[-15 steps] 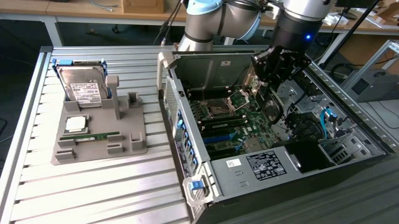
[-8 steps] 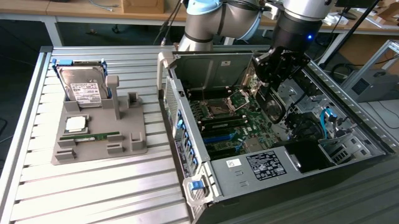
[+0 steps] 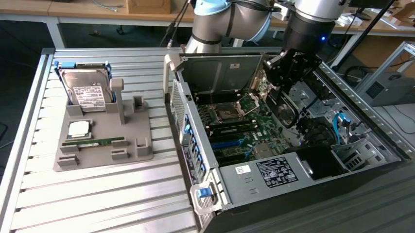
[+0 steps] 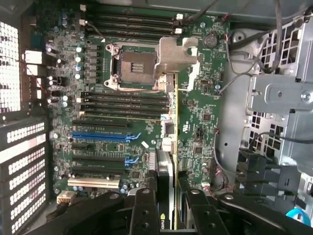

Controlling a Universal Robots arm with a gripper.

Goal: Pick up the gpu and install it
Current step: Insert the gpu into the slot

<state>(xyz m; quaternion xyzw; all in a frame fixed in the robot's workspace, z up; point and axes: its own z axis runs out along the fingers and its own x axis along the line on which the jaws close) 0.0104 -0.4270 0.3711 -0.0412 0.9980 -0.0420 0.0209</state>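
Gripper (image 4: 168, 218) part-closed, clamping gpu (image 4: 165, 171) edge-on just above mobo (image 4: 200, 117); risk imo: card looks crosswise to blue slot (image 4: 100, 136) on mobo, so pressing down w/o realigning could jam its edge into board parts or twist it loose.

So the gripper (image 3: 280, 87) is down inside the open PC case (image 3: 250, 178), with the gpu (image 3: 284, 111) a dark slab right under it, above the green motherboard (image 3: 256, 124). Off to the exterior view's left, a grey tray (image 3: 91, 158) on the slatted table (image 3: 97, 204) holds an upright hard drive (image 3: 87, 92) and a memory stick (image 3: 97, 142).
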